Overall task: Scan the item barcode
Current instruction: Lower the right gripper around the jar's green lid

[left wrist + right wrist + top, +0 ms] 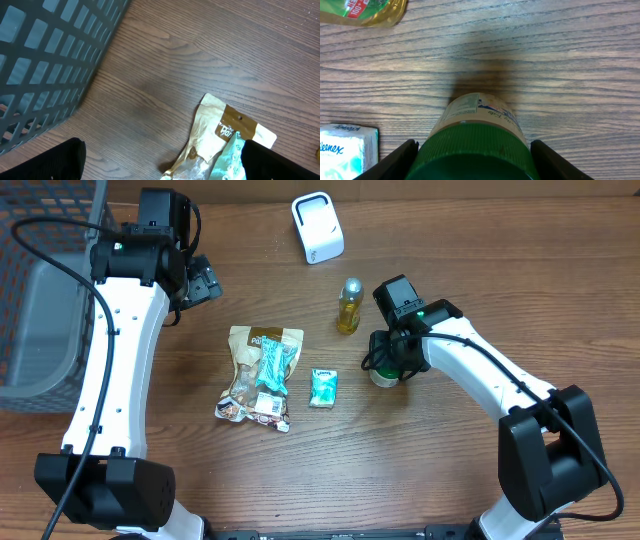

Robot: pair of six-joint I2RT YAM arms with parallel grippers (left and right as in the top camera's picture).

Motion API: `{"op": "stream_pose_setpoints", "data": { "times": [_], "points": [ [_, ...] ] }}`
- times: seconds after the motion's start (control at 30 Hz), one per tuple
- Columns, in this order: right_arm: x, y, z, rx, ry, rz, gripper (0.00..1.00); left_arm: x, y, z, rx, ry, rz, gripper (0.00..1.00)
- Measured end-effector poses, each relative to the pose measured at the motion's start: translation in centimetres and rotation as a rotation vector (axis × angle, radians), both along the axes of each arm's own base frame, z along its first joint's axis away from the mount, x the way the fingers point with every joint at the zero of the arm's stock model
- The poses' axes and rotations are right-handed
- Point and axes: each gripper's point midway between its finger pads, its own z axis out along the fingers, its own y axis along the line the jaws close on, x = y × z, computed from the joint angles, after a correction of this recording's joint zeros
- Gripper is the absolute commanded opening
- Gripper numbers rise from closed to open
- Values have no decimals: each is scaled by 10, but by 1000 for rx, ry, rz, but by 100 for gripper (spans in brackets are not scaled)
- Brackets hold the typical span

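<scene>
Overhead: the jar [382,377] is mostly hidden under the right gripper [388,366]. Only a sliver of green lid is seen, robot-ward & right of the scanner [317,227]. A bottle [348,306] lies between scanner & jar. Bare table [450,260] is left open right of the scanner. A basket [40,310], far left of it, is cut by the frame. Left wrist: the left gripper [160,150] is held wide w/ nothing between its jaws. Its fingers [50,162] are cropped at the bottom, and a snack bag [220,135] is partly covered. Right wrist: the scanner is out of frame. The jar's ribbed green lid is pressed by dark fingers on both sides. The lid is cropped & the pale label print is too small to read.
</scene>
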Motion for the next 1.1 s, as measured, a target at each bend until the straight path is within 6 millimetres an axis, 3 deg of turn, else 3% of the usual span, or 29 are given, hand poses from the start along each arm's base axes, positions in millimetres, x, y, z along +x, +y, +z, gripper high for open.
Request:
{"op": "stream_pose_setpoints", "data": {
  "times": [0.33,0.43,0.53,1.1],
  "points": [
    [2,2,1,10,-7,-9,56,0,0,0,0,0,0,100],
    [5,3,1,16,-18,-12,67,0,0,0,0,0,0,100],
    [6,3,1,19,-21,-14,71,0,0,0,0,0,0,100],
    [-1,1,0,8,4,-17,59,0,0,0,0,0,0,100]
  ]
}}
